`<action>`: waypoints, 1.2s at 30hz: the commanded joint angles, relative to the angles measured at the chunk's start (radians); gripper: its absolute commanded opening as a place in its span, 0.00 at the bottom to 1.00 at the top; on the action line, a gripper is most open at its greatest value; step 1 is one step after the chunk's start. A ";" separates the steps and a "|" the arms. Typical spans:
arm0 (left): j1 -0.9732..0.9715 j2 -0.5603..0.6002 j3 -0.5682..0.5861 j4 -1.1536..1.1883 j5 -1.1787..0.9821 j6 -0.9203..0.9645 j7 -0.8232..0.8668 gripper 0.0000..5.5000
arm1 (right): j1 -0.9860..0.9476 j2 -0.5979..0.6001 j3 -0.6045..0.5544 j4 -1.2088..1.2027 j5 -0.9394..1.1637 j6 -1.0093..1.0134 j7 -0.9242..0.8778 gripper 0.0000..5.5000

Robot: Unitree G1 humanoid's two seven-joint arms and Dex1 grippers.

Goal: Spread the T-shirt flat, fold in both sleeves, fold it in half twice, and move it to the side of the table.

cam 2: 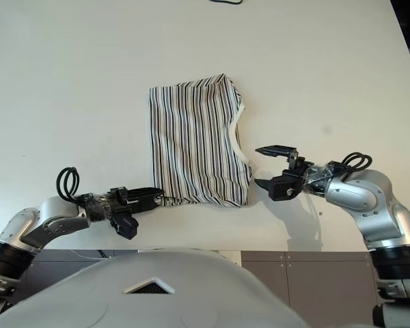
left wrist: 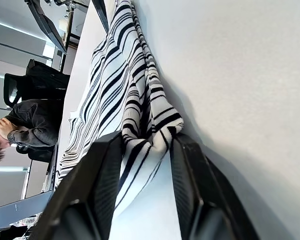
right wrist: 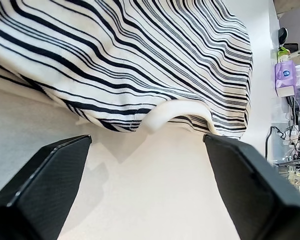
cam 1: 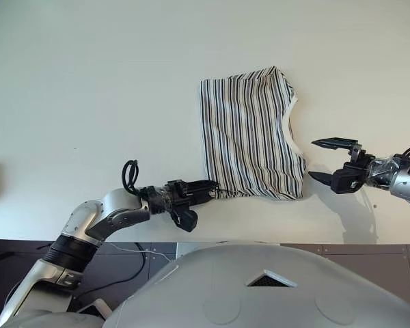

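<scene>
The T-shirt (cam 1: 249, 133), black-and-white striped with a white collar band, lies folded into a rough rectangle in the middle of the white table (cam 1: 89, 102). My left gripper (cam 1: 214, 188) sits low at the shirt's near-left corner. In the left wrist view its two black fingers (left wrist: 107, 175) pinch the bunched striped corner (left wrist: 145, 130) between them. My right gripper (cam 1: 313, 159) hovers just right of the shirt's near-right corner, beside the collar, open and holding nothing. The right wrist view shows the shirt's edge and collar band (right wrist: 162, 115) ahead of the spread fingers (right wrist: 45, 175).
The table's front edge (cam 1: 191, 240) runs close behind both grippers. Bare tabletop stretches left, right and beyond the shirt. A purple box (right wrist: 285, 75) and cables stand off past the table's far end. A dark cable (cam 2: 225, 1) lies at the far edge.
</scene>
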 commanded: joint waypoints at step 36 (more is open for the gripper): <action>-0.155 0.051 -0.126 0.355 0.080 -0.150 0.055 0.03 | -0.110 -0.010 0.221 0.259 -0.952 -0.532 -0.840 0.75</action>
